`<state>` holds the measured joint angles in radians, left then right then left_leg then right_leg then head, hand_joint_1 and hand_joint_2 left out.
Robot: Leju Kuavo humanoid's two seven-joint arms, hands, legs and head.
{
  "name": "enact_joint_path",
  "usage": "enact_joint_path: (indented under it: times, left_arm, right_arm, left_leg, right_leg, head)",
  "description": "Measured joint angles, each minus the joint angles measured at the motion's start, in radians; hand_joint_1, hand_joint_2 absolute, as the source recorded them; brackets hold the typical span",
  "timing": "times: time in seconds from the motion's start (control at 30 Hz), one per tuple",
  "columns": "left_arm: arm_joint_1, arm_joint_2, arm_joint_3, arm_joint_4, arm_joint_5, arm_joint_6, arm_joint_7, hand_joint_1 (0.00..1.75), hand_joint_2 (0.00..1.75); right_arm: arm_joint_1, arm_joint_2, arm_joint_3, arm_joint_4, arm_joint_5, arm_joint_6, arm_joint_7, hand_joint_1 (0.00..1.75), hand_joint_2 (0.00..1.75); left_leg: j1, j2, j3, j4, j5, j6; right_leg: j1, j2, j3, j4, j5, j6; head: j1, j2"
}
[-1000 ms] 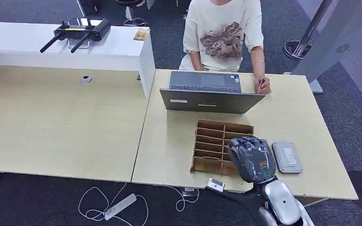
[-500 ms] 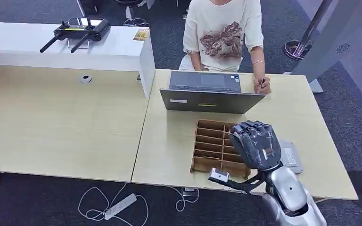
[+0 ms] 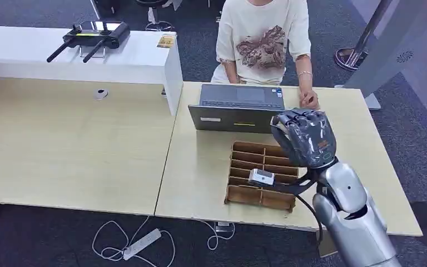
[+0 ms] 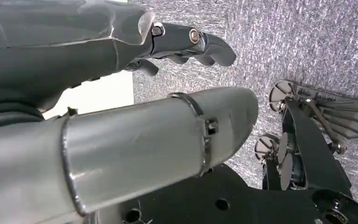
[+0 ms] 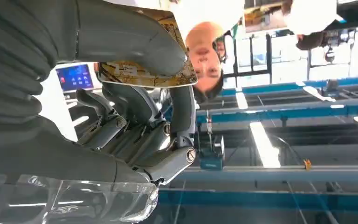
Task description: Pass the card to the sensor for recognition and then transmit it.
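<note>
My right hand (image 3: 306,136) is raised above the desk, just in front of the laptop (image 3: 244,108), its back turned to the head camera. In the right wrist view the thumb and fingers (image 5: 140,116) pinch a card (image 5: 144,77) with a golden pattern, held out toward the seated person (image 3: 264,39). My right forearm covers the spot where the grey card reader lay beside the wooden box. The person's hand (image 3: 309,100) rests on the desk by the laptop. My left hand (image 4: 121,42) hangs beside my body over grey carpet, fingers loosely apart and holding nothing.
A wooden box with compartments (image 3: 256,172) sits on the desk under my right wrist. A white counter (image 3: 61,53) with a black controller (image 3: 92,33) stands at the back left. A power strip (image 3: 142,243) and cables lie on the floor.
My right hand has lifted from the desk's front edge beside the card reader and moved forward over the wooden box toward the laptop and the person. The arm now hides the reader.
</note>
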<state>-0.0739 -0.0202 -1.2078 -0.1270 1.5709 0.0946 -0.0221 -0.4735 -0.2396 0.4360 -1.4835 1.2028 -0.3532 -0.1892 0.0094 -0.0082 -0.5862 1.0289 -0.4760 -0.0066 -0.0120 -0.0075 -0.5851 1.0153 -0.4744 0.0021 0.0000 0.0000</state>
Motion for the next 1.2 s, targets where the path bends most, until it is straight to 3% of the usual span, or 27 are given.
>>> enact_joint_path:
  times: [0.33,0.73,1.2]
  left_arm:
    - [-0.001,0.005,-0.014,0.000,-0.006,-0.003,0.000,0.00,0.00]
    - [-0.013,0.013,-0.033,0.000,-0.009,-0.006,0.011,0.00,0.00]
    - [-0.018,0.018,-0.057,0.000,-0.011,-0.008,0.012,0.00,0.00]
  right_arm:
    - [-0.159,0.040,0.007,0.109,-0.020,0.064,0.004,1.75,1.75]
    - [-0.377,0.132,0.008,0.337,0.002,0.153,0.031,1.75,1.75]
    - [-0.518,0.189,0.003,0.589,-0.022,0.169,0.012,1.75,1.75]
  left_leg:
    - [0.000,0.000,0.000,0.000,0.000,-0.001]
    - [0.000,0.000,0.000,0.000,0.001,-0.002]
    - [0.000,-0.001,0.000,0.000,0.001,-0.002]
  right_leg:
    - [0.000,0.000,0.000,0.001,0.000,0.000]
    - [0.000,0.000,0.000,0.002,0.000,-0.001]
    - [0.000,-0.001,-0.001,0.001,0.000,-0.001]
  head:
    - [0.000,0.000]
    - [0.000,0.000]
    - [0.000,0.000]
